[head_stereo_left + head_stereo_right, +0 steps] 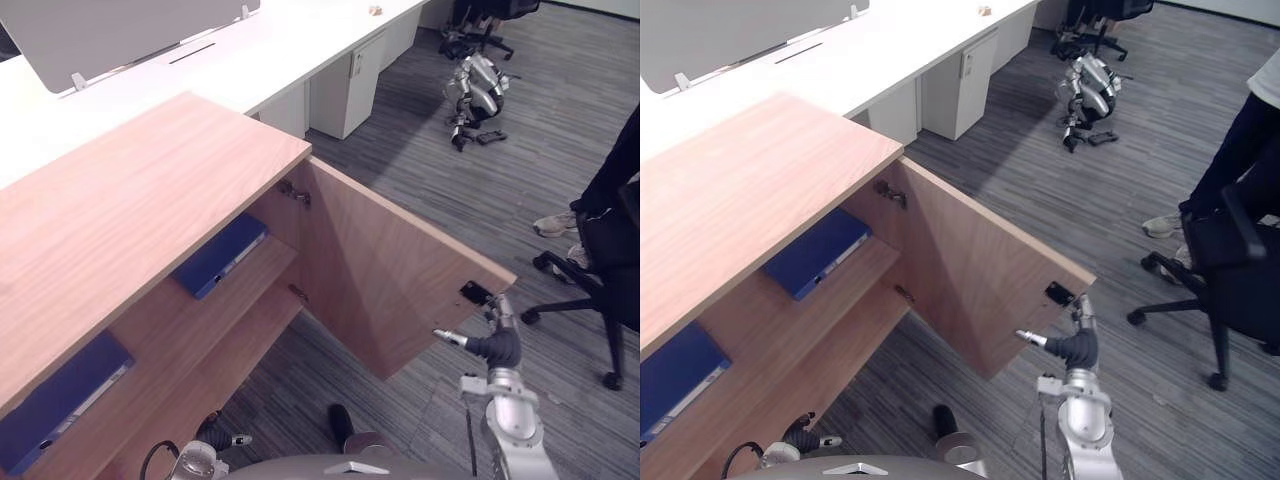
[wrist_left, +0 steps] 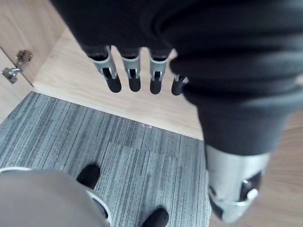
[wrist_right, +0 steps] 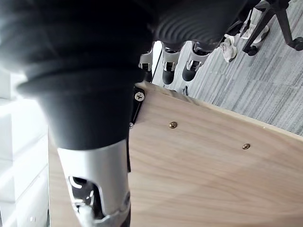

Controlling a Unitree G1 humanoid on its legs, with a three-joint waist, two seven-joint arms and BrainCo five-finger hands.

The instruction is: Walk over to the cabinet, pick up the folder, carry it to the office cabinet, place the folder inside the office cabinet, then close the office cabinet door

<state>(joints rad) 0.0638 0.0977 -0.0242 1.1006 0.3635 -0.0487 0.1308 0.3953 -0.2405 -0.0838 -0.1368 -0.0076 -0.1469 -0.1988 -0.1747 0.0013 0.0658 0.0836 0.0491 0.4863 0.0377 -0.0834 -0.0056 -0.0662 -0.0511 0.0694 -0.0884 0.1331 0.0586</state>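
Note:
The wooden office cabinet stands with its door swung wide open. Two blue folders lie on its inner shelf, one near the hinge side and another further left. My right hand is at the door's free outer corner, with straight fingers reaching past the door's edge and the thumb sticking out sideways. My left hand hangs low in front of the cabinet's bottom board, its fingers straight and holding nothing.
A long white desk with a white drawer unit runs behind the cabinet. Another robot lies on the grey carpet further back. A person stands beside a black office chair at the right.

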